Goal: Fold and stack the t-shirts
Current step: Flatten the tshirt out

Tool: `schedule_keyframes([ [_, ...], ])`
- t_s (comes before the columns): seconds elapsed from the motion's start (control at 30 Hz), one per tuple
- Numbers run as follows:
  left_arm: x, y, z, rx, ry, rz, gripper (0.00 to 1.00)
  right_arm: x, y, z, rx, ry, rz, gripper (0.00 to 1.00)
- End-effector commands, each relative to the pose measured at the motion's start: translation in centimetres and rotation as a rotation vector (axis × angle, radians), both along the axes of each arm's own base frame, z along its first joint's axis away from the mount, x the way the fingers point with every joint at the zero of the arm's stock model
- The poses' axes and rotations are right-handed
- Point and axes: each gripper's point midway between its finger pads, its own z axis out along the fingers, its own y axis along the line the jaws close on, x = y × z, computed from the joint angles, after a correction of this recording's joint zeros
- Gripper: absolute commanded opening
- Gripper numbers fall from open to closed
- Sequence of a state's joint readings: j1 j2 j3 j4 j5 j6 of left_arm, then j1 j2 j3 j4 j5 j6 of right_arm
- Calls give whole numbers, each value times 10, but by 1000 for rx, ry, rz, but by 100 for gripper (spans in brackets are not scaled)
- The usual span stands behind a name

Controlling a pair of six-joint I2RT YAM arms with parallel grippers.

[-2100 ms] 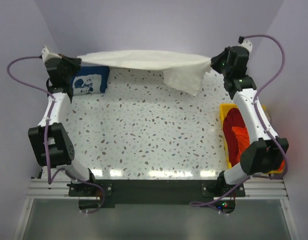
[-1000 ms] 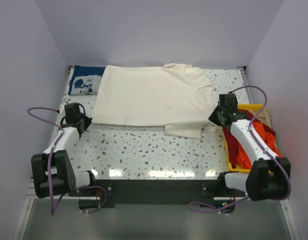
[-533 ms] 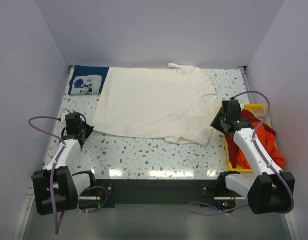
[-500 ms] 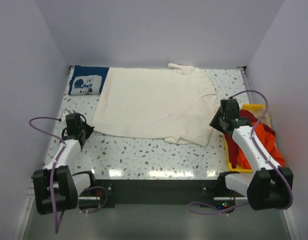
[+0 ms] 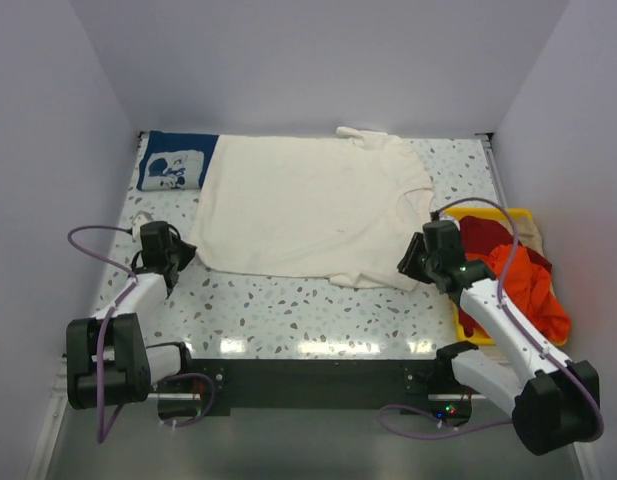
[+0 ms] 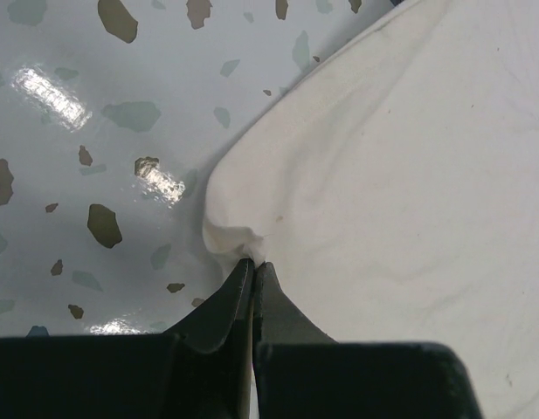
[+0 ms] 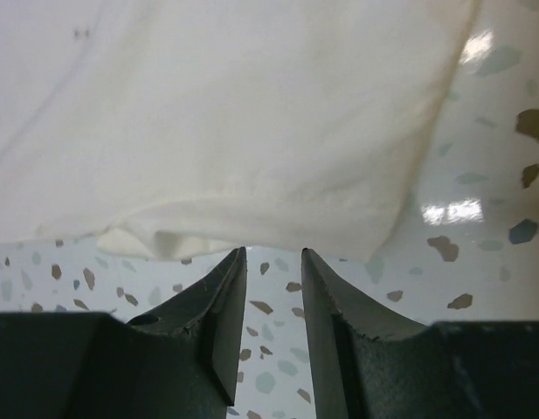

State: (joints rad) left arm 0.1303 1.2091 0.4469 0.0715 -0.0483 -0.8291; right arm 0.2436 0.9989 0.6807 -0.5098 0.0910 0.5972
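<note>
A large cream t-shirt (image 5: 308,205) lies spread flat across the back half of the speckled table. My left gripper (image 5: 182,256) is shut on its near left corner; the left wrist view shows the jaws (image 6: 253,262) pinching a small bunch of that cream cloth (image 6: 409,157). My right gripper (image 5: 409,266) stands open just short of the near right hem. In the right wrist view its fingertips (image 7: 273,251) have only table between them, with the hem (image 7: 234,113) just beyond. A folded navy t-shirt (image 5: 174,160) with white print lies at the back left.
A yellow bin (image 5: 498,211) at the right edge holds a crumpled orange-red t-shirt (image 5: 518,285) and a beige one (image 5: 533,232) behind it. The right arm reaches across the bin's left side. Walls close in at the back and on both sides.
The right gripper has opened, let go of the cream t-shirt's right hem and moved down and toward the near side of the table. The left gripper, still shut, moved down and toward the near side too. The shirt now lies flat.
</note>
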Motion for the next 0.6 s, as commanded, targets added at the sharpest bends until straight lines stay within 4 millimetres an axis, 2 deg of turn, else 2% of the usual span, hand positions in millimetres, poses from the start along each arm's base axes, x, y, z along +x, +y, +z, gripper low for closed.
schedule_keyframes([
  [0.0, 22, 3, 35, 25, -128, 4, 0, -20, 26, -30, 49, 48, 35, 35],
  [0.03, 22, 2, 37, 20, -134, 0, 0, -26, 29, -41, 59, 72, 32, 35],
  [0.13, 21, -1, 41, 6, -158, -7, 0, -27, 49, -52, 106, 54, 83, 34],
  [0.17, 20, -1, 39, 5, -156, -8, 0, -29, 59, -52, 119, 42, 114, 34],
  [0.27, 19, 0, 38, 15, -155, -10, 0, -23, 71, -53, 93, 3, 146, 34],
  [0.57, 22, -1, 34, 12, -149, -19, 0, -10, 80, -73, 9, 16, 114, 36],
])
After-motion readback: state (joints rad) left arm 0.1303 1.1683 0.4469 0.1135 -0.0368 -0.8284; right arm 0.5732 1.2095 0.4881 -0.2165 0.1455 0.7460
